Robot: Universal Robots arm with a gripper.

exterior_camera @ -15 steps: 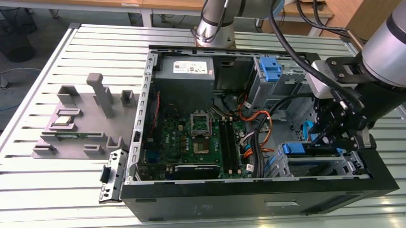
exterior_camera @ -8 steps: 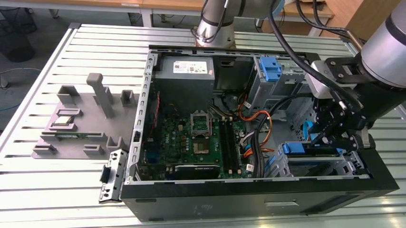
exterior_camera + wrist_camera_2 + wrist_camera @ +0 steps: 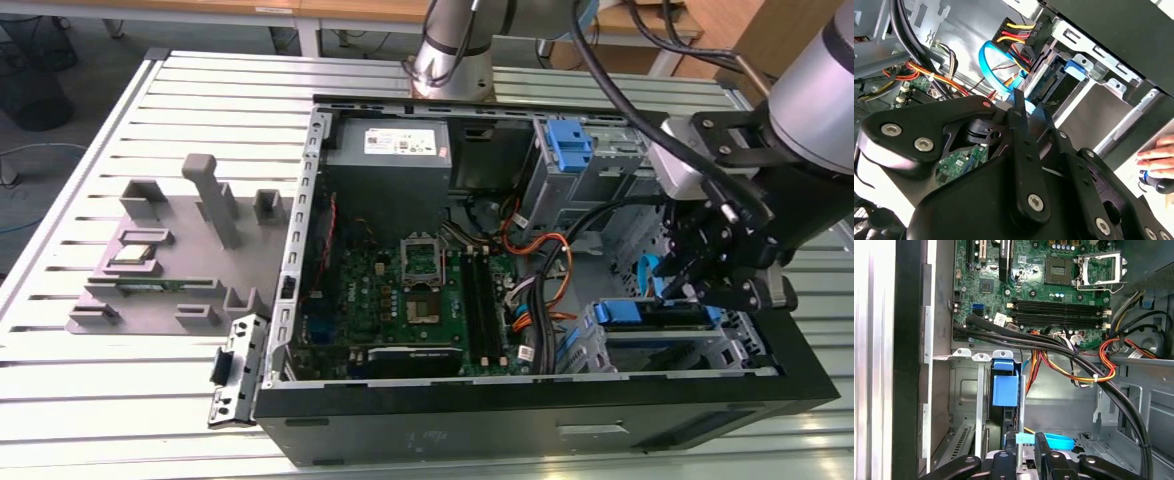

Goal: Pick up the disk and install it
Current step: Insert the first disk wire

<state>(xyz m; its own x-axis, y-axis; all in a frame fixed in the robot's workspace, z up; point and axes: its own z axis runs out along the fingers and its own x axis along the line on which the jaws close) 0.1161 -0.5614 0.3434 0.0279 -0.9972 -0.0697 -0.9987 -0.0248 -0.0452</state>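
An open desktop computer case [image 3: 534, 420] lies on its side on a slatted metal surface [image 3: 160, 400], with the robot arm [image 3: 834, 90] reaching in at the exterior view's right. A grey slotted parts fixture [image 3: 147, 290] sits beside the case on the exterior view's left. Inside are the grey power supply [image 3: 394, 145] at the far end, the green motherboard [image 3: 414, 290] in the middle and a metal drive cage [image 3: 667, 350] in the near corner on the exterior view's right.

The disk [image 3: 654, 314] sits in that cage. Its long axis runs roughly across the exterior view, and its blue-tabbed end points toward the motherboard. In the second wrist view the other end of the disk [image 3: 1054, 82] shows its connector edge, facing the bundle of red, yellow and orange wires [image 3: 1014, 35].

The black pincer [image 3: 701, 290] hangs just above the cage, close to the disk. It is partly open. A looped blue data cable [image 3: 986, 60] lies near it. A bare blue bracket [image 3: 567, 145] stands in the far bay. A person's hand [image 3: 1156, 157] rests outside the case.
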